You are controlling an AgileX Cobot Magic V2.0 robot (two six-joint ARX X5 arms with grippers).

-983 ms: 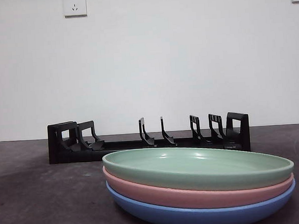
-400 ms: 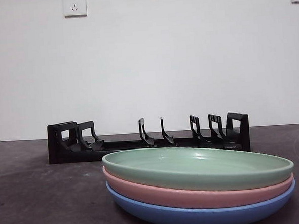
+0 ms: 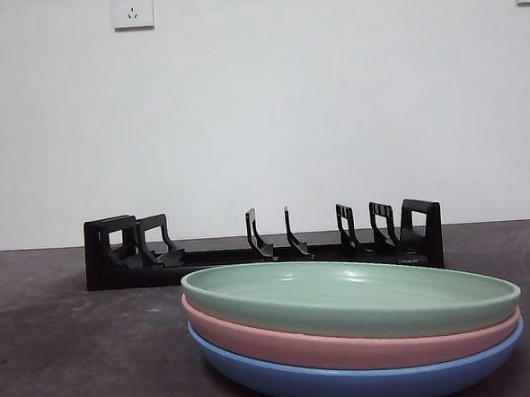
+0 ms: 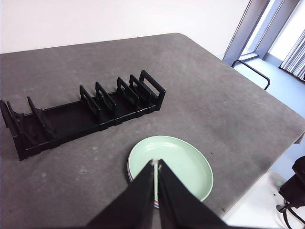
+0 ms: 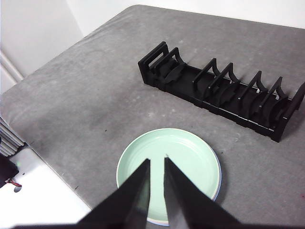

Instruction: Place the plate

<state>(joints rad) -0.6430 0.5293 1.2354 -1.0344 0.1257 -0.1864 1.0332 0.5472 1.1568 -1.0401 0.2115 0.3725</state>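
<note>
**Op:** Rack check first. The black plate rack (image 3: 263, 245) sits at the far side of the table (image 3: 68, 354), and from both wrist cameras I see all its slots with nothing in them. Its dividers stand upright in pairs between the two end frames.

**Obs:** And the plates?

**Op:** Three stacked on the table, nearer the front camera than the rack and well apart from it. The green plate (image 3: 347, 297) is on top, the pink plate (image 3: 346, 345) under it, the blue plate (image 3: 357, 380) at the bottom, touching the tabletop. Nothing lies in the green one.

**Obs:** Any change from a second ago?

**Op:** None I can make out in the front view. Stack, rack and lighting match the earlier frames.

**Obs:** Grippers?

**Op:** Left gripper (image 4: 156, 164) hangs high above the stack, jaws pinched together with only a thin seam between them, holding nothing. Right gripper (image 5: 157, 162) also hangs high over the green plate, jaws parted by a narrow gap, holding nothing. Neither arm shows in the front view.

**Obs:** Surroundings?

**Op:** White wall (image 3: 332, 113) behind the rack, one wall socket (image 3: 132, 8) upper left, another at the upper right corner. Nothing lies between stack and rack.
</note>
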